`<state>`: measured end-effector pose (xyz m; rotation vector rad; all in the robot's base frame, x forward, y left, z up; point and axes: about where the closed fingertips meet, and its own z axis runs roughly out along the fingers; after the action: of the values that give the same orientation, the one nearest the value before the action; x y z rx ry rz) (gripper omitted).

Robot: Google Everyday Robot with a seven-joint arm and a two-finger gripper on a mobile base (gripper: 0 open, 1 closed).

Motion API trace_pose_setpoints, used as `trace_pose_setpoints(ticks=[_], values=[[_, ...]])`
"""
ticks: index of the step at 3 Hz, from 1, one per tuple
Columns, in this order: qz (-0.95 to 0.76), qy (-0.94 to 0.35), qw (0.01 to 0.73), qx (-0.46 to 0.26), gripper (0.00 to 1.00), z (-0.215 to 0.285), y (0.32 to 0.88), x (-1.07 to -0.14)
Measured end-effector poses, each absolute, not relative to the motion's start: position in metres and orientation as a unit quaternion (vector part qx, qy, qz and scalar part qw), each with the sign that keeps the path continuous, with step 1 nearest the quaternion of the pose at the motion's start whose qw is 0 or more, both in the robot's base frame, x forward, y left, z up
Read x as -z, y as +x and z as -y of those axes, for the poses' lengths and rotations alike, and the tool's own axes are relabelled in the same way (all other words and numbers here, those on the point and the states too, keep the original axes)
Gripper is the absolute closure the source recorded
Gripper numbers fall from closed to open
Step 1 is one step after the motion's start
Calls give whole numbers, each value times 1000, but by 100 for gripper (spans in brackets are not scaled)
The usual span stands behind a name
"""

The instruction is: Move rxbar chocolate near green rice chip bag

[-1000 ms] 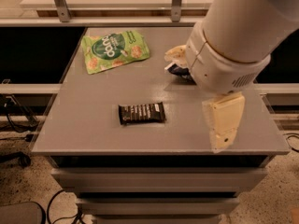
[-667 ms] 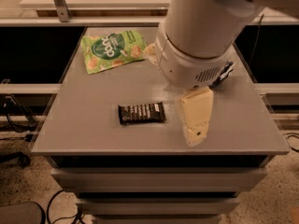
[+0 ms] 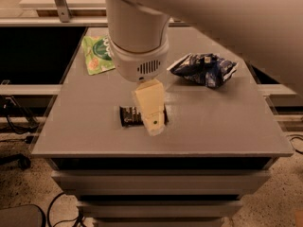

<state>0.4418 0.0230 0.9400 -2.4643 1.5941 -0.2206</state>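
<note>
The tool (image 3: pixel 152 120) has swung in from the right of the bar (image 3: pixel 128 116) and now hangs directly over it, covering the bar's right half. A second ago it stood clear, off to the bar's side. Whether it is open or closed, or touching the wrapper at all, I cannot tell (its pale housing hides that).

The bar has not shifted and lies flat on the counter (image 3: pixel 227 126). I judge this to be the approach to a grasp, so the carrying is all still ahead.

The green bag (image 3: pixel 96 56) lies well apart from the bar, behind it and to its left in view, partly hidden by the arm (image 3: pixel 137 37). The blue bag (image 3: pixel 203 69), behind and right of the bar, is now uncovered.

There are no open containers here. Both bags are closed, their contents unseen.
</note>
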Motion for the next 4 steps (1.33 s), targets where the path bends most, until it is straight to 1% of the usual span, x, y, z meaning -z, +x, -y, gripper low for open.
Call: trace_pose_setpoints(ticks=[1, 2, 4], values=[[-567, -818, 82, 58, 0, -39, 464, -912], [-598, -797, 77, 33, 0, -39, 482, -881], [-639, -764, 89, -12, 0, -24, 508, -834]])
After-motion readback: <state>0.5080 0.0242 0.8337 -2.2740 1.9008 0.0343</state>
